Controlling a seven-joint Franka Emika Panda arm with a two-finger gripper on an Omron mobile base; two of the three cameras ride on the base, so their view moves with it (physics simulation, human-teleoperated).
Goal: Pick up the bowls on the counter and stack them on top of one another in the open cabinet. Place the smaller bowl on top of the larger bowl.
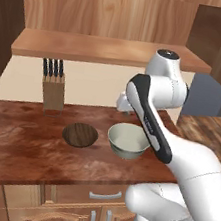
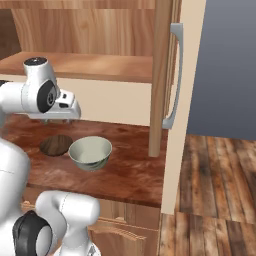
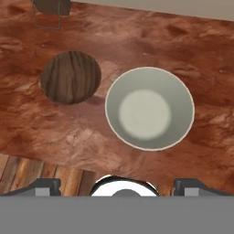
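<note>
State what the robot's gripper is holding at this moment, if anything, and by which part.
Nothing is held. The gripper is open above the counter, and both the deep pale grey-green ceramic bowl and the shallow dark brown wooden bowl sit untouched below it.

No readable text, label, brand, number or sign anywhere I look. My arm casing white with black panels. Bowls, knife block, cabinet fronts, worktop: all bare of lettering.
</note>
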